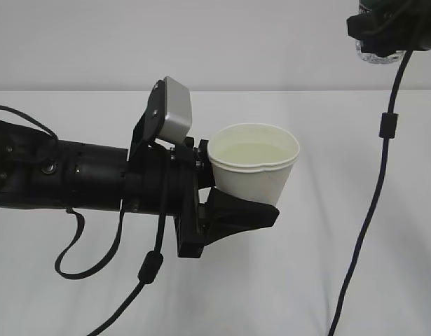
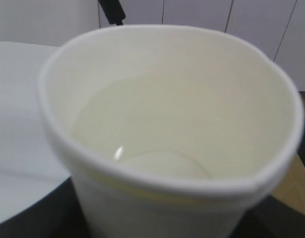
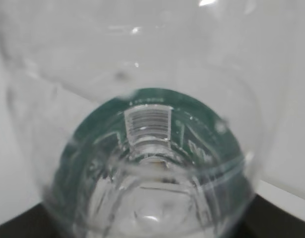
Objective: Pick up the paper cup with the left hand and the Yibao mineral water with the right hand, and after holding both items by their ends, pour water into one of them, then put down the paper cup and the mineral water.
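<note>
Fingers of left hand [image 1: 237,210] clamp the paper cup [image 1: 254,163] upright, apparently keeping its water level; right hand [image 1: 383,28], high and well apart, grips the Yibao mineral water [image 1: 378,54], seemingly clear after pouring.

A plain white table [image 1: 285,294] meets a pale grey wall [image 1: 201,42], with white panelled cabinet doors [image 2: 251,25] behind under even light.

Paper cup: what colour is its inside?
Cream-white inside the paper cup, with a plain white outer wall; the left wrist view shows it best.
</note>
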Available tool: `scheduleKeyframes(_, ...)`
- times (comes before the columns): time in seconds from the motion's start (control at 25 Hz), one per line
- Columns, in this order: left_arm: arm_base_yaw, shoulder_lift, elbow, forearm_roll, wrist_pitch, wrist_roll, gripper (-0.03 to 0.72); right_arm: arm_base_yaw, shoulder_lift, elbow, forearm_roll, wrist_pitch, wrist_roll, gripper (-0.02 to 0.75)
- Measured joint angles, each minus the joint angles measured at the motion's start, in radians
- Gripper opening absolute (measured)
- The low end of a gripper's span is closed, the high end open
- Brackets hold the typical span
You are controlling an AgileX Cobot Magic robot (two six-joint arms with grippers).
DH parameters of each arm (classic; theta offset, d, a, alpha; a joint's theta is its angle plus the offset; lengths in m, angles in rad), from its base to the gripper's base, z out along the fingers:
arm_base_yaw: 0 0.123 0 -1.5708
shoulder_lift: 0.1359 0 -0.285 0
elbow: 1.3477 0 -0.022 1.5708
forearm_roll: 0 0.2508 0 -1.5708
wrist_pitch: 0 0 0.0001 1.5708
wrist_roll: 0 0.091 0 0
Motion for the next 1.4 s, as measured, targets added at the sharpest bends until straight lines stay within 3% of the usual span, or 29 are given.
scheduleKeyframes(0.8, 0.000, 0.000, 0.000, 0.000, 0.000, 0.000, 0.457, -0.098, 0.000, 0.000, 0.014, 0.007, 0.002, 0.411)
scheduleKeyframes(1.4, 0.000, 0.000, 0.000, 0.000, 0.000, 0.000, 0.457, -0.103, 0.033, 0.000, 0.105, 0.008, 0.003, 0.411)
